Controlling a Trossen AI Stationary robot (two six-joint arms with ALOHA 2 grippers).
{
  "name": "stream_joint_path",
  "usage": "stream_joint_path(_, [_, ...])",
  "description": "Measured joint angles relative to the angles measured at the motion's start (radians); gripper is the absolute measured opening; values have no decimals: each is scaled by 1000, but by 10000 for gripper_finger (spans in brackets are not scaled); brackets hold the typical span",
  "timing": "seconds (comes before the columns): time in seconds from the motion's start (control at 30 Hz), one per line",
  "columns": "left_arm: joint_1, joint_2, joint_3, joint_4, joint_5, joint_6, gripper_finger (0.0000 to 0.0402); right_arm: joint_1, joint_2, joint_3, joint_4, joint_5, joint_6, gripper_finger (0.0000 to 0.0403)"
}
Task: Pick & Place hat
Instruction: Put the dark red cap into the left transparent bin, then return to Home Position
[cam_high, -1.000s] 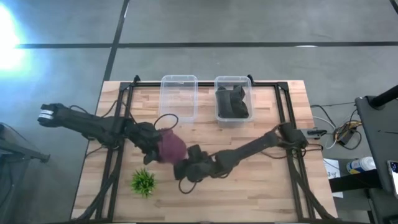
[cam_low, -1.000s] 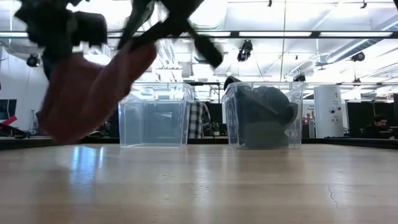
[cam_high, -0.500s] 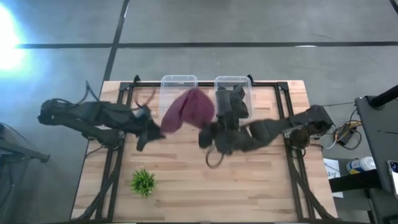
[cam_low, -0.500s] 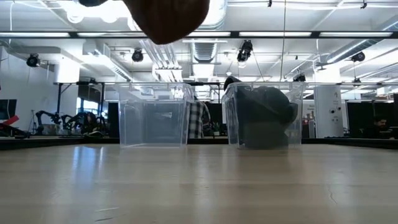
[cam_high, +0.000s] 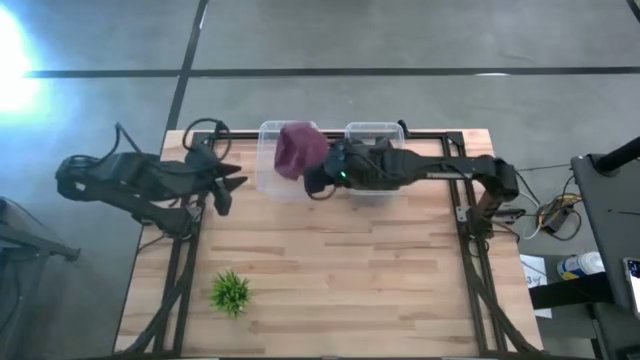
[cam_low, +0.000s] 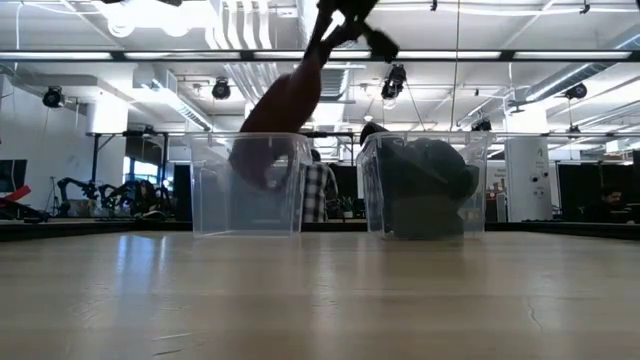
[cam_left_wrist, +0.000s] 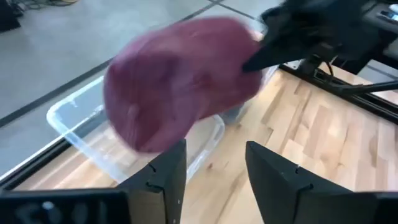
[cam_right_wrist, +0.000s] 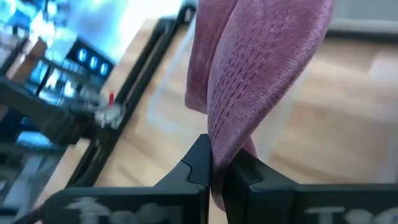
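In the low view the right tool (cam_low: 345, 12) is cut off by the top edge, and the hat (cam_low: 278, 110) is smeared. In the left wrist view the hat (cam_left_wrist: 177, 87) is blurred and hides much of the clear bin (cam_left_wrist: 124, 146); the right arm's tool there is a dark blur. The dark contents of the second bin (cam_high: 375, 160) can't be identified, partly covered by the right arm.

A light wooden table (cam_high: 400, 270) carries two clear plastic bins (cam_high: 287, 160) side by side at its far edge (the right one (cam_high: 374, 160) holds dark items). A small green plant (cam_high: 231, 293) sits near its front left.
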Motion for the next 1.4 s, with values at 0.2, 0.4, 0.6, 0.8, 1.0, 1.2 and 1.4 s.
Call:
stream_joint_path(0.2, [0, -1, -1, 56, 36, -13, 196, -65, 58, 5, 63, -126, 3, 16])
stream_joint_path(0.4, [0, -1, -1, 114, 43, -11, 202, -150, 86, 65, 65, -202, -77, 75])
stream_joint_path(0.6, [0, 5, -1, 118, 47, -34, 202, -185, 72, 92, 79, -236, -200, 166])
stream_joint_path(0.8, [0, 6, -2, 123, 137, -33, 202, -133, -67, 78, 69, -317, -563, 209])
stream_joint_path(1.0, [7, -62, -107, 231, 219, 49, 202, -29, -241, -133, 69, -402, -655, 202])
stream_joint_path(1.2, [7, -229, -361, 522, 304, 107, 202, 36, -557, -446, 105, -178, -543, 184])
stream_joint_path(1.4, [7, -381, -575, 572, 200, -112, 202, 70, -891, -627, -63, -47, -462, 178])
